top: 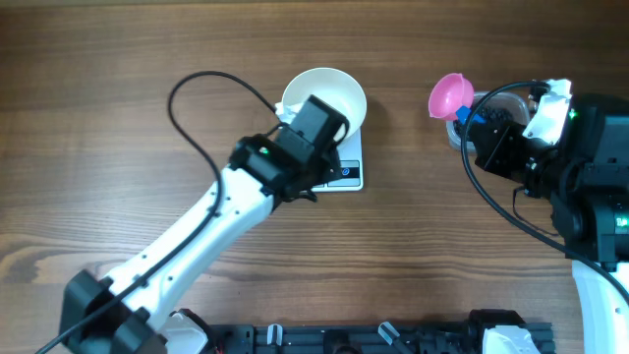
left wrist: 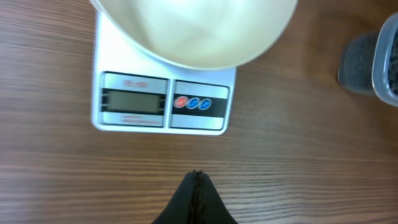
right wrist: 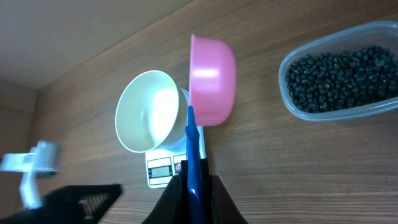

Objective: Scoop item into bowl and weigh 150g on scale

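The left gripper (left wrist: 197, 177) is pinched shut on nothing, its tips forming one blunt point above bare table just short of the scale (left wrist: 163, 124). The scale's front edge lies crosswise ahead of the tips, the buttons (left wrist: 192, 103) dead ahead, the display (left wrist: 134, 101) ahead and left, apparently blank. The likely step is switching on or zeroing: drop straight onto one button, press lightly, and avoid nudging the scale or the empty bowl (left wrist: 199, 37) sitting on its far part. The right gripper (right wrist: 196, 186) is clamped on the scoop (right wrist: 212, 78) by its blue handle (right wrist: 194, 146); the long axis runs straight out from the fingers, cup at the far end, mouth turned to the gripper's left toward the bowl. The beans (right wrist: 342, 71) all lie in the tub (right wrist: 336, 117), ahead and right of the scoop.
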